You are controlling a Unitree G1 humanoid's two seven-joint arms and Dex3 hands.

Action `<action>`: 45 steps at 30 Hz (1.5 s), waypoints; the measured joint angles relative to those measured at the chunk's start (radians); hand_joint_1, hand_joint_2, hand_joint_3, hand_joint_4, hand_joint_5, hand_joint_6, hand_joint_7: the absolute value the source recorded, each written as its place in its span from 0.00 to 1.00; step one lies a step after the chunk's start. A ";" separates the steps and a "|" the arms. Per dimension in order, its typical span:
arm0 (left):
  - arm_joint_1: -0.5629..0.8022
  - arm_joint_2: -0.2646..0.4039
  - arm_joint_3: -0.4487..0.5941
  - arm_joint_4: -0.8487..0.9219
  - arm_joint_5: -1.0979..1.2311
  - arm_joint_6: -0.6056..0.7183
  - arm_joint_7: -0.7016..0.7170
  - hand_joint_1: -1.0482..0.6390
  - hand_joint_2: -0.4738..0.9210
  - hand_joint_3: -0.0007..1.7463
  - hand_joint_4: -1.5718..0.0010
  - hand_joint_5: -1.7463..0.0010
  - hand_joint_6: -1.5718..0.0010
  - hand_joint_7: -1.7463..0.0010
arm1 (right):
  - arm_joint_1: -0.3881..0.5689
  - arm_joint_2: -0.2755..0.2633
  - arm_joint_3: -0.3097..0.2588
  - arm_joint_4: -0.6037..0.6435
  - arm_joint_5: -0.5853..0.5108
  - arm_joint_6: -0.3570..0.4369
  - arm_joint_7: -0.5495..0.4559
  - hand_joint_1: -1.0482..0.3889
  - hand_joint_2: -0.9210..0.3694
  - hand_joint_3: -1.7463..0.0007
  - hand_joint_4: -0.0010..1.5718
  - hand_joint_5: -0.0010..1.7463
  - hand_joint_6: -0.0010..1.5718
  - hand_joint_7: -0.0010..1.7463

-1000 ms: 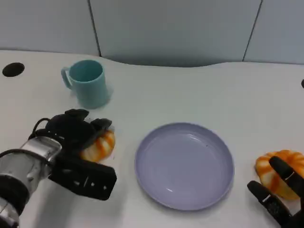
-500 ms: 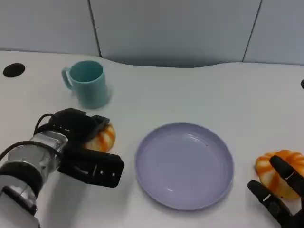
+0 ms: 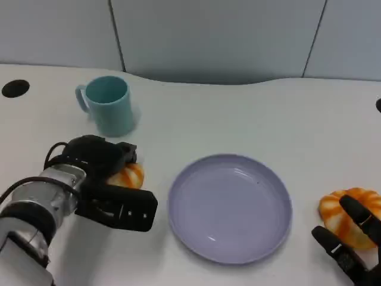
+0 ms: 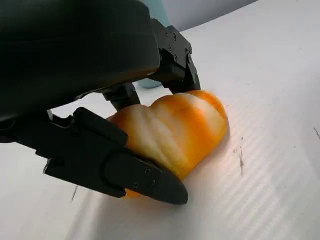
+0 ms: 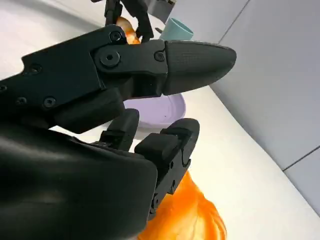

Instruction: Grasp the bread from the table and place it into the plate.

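- While the black left hand (image 3: 98, 161) closes around the orange-and-white striped bread roll (image 3: 126, 176), that roll sits on the white worktop (image 3: 238, 119) at about nine o'clock from the round lavender plate (image 3: 230, 207), just beside its rim.
- The left wrist view shows fingers (image 4: 172, 55) over the roll's top and another along its underside; whether it is lifted I cannot tell.
- A shallow hold could let the soft roll slip out on the way to the plate.
- A low carry could catch the plate's rim, or a swing could knock the teal ceramic mug (image 3: 110, 105) at twelve o'clock from the hand.
- The right hand (image 3: 351, 247), fingers spread and holding nothing, rests beside a second orange roll (image 3: 336, 214) at three o'clock from the plate.
- Contact on the first roll is plain from the wrist; the head view hides it behind the hand.
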State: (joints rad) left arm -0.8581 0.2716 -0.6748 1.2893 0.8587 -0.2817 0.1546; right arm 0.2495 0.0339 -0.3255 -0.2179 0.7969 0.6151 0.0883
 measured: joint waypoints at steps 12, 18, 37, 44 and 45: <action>0.017 0.001 0.050 0.001 -0.083 -0.058 0.008 0.46 1.00 0.05 0.65 0.03 0.65 0.19 | -0.001 0.000 0.000 0.000 0.005 0.000 0.004 0.49 0.00 0.74 0.20 0.54 0.36 0.15; 0.028 0.002 0.075 0.000 -0.118 -0.094 0.000 0.49 1.00 0.15 0.68 0.00 0.75 0.02 | -0.002 0.000 0.000 0.000 0.006 0.000 0.007 0.49 0.00 0.76 0.20 0.54 0.37 0.15; 0.166 0.152 0.241 -0.228 -0.278 -0.487 0.007 0.57 0.95 0.17 0.59 0.00 0.74 0.00 | -0.006 0.012 0.005 -0.008 0.006 0.007 -0.006 0.49 0.00 0.77 0.20 0.54 0.36 0.16; 0.189 0.154 0.273 -0.334 -0.307 -0.579 -0.001 0.57 0.96 0.17 0.59 0.00 0.76 0.00 | -0.017 0.014 0.007 -0.004 0.003 0.007 -0.010 0.49 0.00 0.77 0.20 0.54 0.37 0.17; 0.190 0.154 0.276 -0.346 -0.307 -0.584 -0.001 0.57 0.96 0.16 0.59 0.00 0.76 0.00 | -0.018 0.015 0.007 -0.004 0.003 0.007 -0.012 0.49 0.00 0.77 0.20 0.54 0.37 0.17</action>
State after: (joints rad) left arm -0.6681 0.4259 -0.3992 0.9429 0.5514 -0.8653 0.1534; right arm 0.2315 0.0487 -0.3187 -0.2217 0.8001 0.6220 0.0761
